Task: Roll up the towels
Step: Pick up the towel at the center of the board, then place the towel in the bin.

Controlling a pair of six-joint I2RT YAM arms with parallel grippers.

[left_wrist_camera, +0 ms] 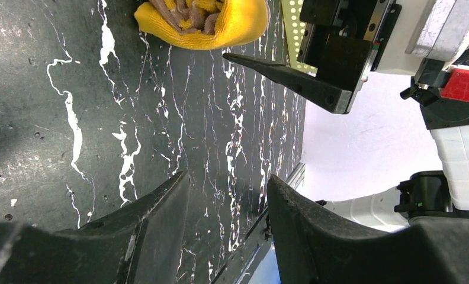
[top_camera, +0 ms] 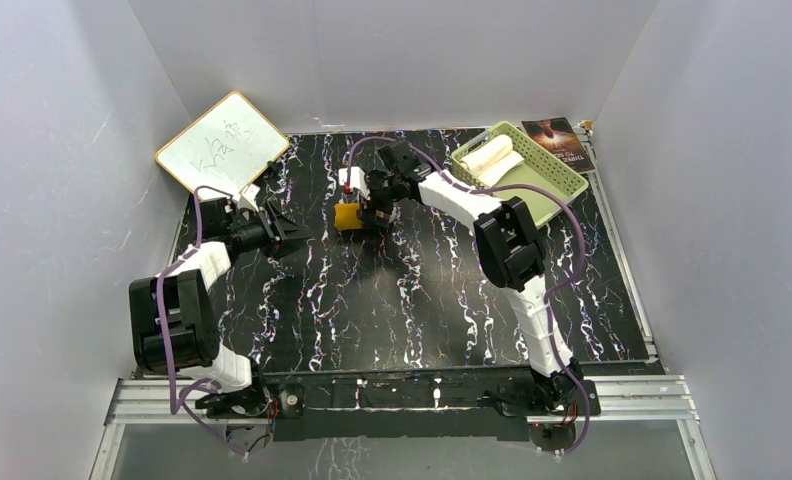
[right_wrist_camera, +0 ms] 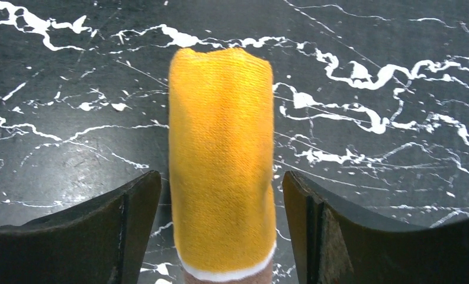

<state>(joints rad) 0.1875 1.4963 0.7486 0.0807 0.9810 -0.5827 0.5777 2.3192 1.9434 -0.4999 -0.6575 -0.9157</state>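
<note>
Fingers of the right gripper stand spread, one on each side of the yellow towel. A thin strip of table shows between each tip and the cloth, so no squeeze on it. Towel is a short, tight roll lying on the black marbled table, toward the far side, left of centre. From the left wrist view its open end shows the spiral of layers.

White towel, also rolled, lies in the green basket at the far right corner, well apart from the yellow one.

Left gripper hangs low over the table to the left of the yellow roll, pointing toward it. Its jaws are partly apart with only bare table between them; nothing held.

Whiteboard with scribbles leans at the far left corner, just behind the left arm.
</note>
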